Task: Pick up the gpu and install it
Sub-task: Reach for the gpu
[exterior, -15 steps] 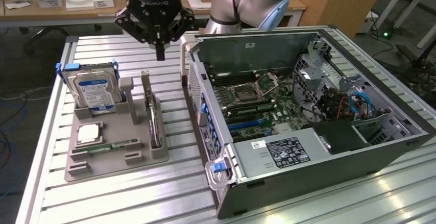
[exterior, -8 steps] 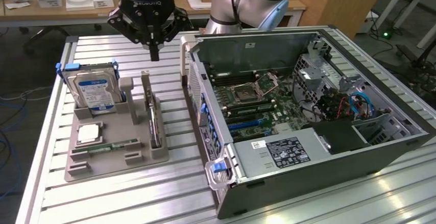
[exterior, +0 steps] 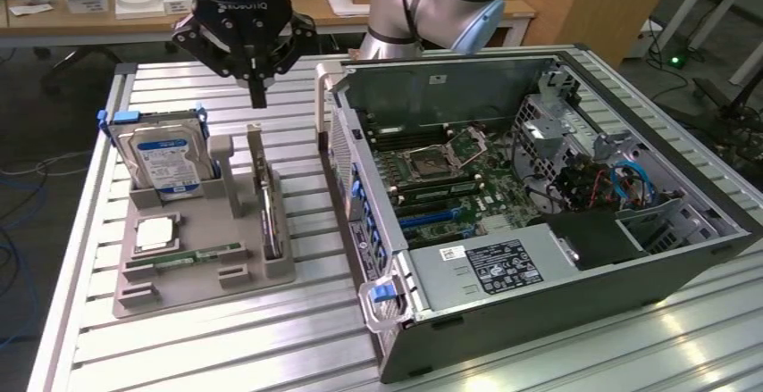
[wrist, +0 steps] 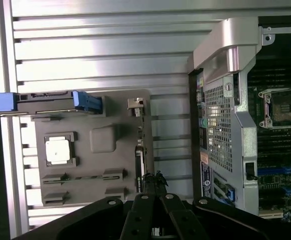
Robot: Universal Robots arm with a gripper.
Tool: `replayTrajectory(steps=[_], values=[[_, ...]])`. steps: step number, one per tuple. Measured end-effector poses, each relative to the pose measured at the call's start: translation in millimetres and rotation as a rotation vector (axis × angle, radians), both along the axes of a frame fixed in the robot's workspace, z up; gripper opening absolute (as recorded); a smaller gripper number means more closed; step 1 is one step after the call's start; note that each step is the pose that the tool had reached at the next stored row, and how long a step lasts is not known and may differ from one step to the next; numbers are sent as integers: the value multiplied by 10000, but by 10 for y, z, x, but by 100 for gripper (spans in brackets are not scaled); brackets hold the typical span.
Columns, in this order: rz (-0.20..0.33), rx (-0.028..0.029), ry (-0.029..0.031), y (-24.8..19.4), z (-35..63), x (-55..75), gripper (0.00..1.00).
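one thin dark gpu (exterior: 273,218) stands edgewise in the matte grey tray (exterior: 197,287); your black gripper (exterior: 257,97) hovers above, fingertips pressed together.

— What sits on the grey tray (exterior: 203,278)?
— A hard drive (exterior: 167,162) standing upright, a square processor chip (exterior: 156,232) lying flat, a green memory stick (exterior: 197,255) just beside it.
— And toward the exterior view's right?
— An open computer case (exterior: 357,187), motherboard (exterior: 459,187) exposed, on the slatted table (exterior: 179,347).

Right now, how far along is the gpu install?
Nothing looks done yet: the gpu stands on edge in the grey tray. In hand: the claw hangs shut and empty above the card. Left: lifting it and seating it in the open computer case.
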State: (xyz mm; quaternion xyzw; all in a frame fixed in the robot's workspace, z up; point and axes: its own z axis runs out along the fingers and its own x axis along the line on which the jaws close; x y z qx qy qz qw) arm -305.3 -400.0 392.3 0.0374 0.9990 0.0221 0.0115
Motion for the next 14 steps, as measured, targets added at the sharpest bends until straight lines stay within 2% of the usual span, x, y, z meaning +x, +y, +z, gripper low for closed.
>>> replayTrajectory(steps=[6, 14], values=[[0, 0, 0, 0, 0, -92, 10], [0, 0, 0, 0, 0, -93, 10]])
